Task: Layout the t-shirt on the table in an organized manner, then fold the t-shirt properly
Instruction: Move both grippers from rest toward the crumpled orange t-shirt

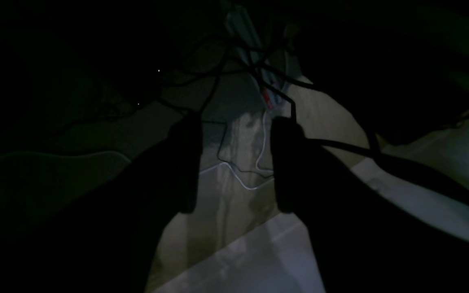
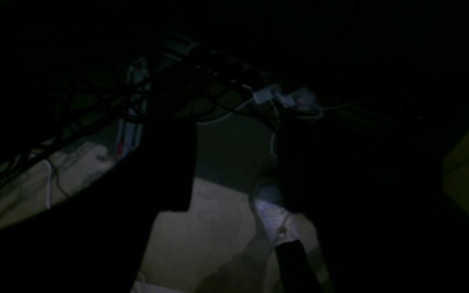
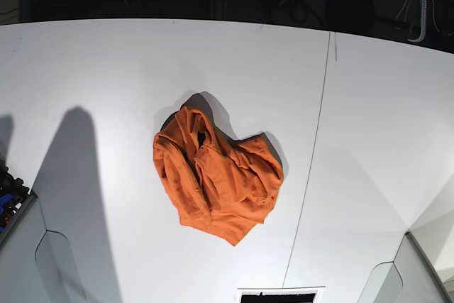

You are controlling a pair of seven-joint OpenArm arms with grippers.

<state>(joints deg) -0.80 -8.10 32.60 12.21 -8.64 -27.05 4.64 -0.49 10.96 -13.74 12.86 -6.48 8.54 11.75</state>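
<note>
Now the t-shirt lies crumpled, running upper-left to lower-right.

- The table is a wide, flat, matte white top that fills nearly all of the base view.
- A thin dark seam line crosses it from the far edge to the near edge, right of centre.
- The t-shirt, plain orange, lies directly on the table in a crumpled heap near the middle, wholly to the left of the seam and apart from it.
- Soft grey shadows fall across the table's left side.
</note>
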